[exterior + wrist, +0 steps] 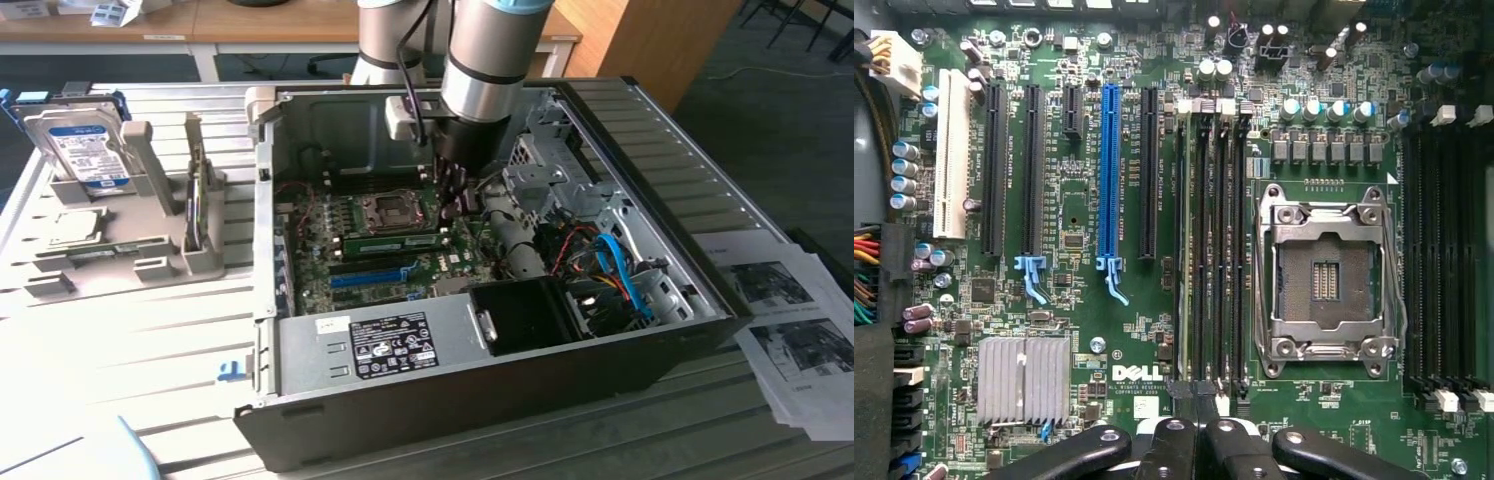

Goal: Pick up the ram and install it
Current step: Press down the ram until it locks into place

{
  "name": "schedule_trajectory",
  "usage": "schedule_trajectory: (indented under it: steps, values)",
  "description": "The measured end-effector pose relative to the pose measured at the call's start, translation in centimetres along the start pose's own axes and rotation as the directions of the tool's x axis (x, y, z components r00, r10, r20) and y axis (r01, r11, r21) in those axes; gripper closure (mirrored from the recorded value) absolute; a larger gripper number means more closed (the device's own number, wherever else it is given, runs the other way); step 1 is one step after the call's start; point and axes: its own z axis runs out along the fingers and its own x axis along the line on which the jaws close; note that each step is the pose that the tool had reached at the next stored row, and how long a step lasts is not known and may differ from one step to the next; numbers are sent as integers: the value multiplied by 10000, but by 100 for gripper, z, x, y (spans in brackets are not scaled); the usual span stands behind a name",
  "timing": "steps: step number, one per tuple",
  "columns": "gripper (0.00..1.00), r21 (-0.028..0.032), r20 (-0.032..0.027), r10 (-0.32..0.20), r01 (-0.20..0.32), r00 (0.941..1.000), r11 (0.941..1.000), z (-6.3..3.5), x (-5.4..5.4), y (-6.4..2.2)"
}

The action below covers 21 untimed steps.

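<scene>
- Slatted grey table (160, 330) carried an open PC case (441, 400) lying on its side; desks stood behind, printed sheets (787, 320) lay at the exterior view's right.
- Exterior view: arm (487, 60) reached down into the case, gripper (454, 190) low over the motherboard (387, 250) beside the CPU socket (394, 210).
- Exterior view: one ram (396, 242) stick, green, lay seated in a slot just in front of the socket; a blue slot (367, 277) ran nearer the case's front wall.
- Exterior view: grey rack (120, 230) stood on the table at the exterior view's left, close beside the case, holding a hard drive (83, 150) upright with blue-white label.
- Exterior view: cable bundle (614, 270), red, blue and black, filled the case's right corner next to a black box (527, 315).
- Wrist view: gripper (1196, 425) fingers pressed together, nothing visibly between them, tips at the end of the ram slots (1209, 240).
- Wrist view: ram (1186, 240) showed as a thin green edge standing in the slot farthest from the socket (1324, 280).
- Wrist view: blue slot (1109, 170) stood among black slots; a white slot (951, 155) and a finned heatsink (1024, 378) lay beyond it.
</scene>
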Motion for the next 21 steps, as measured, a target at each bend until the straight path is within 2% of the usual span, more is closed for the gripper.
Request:
schedule_trajectory:
  steps: [21]
  values:
    - [91, -1, -2, -1, 1, 10000, 10000, -25, 0, 3]
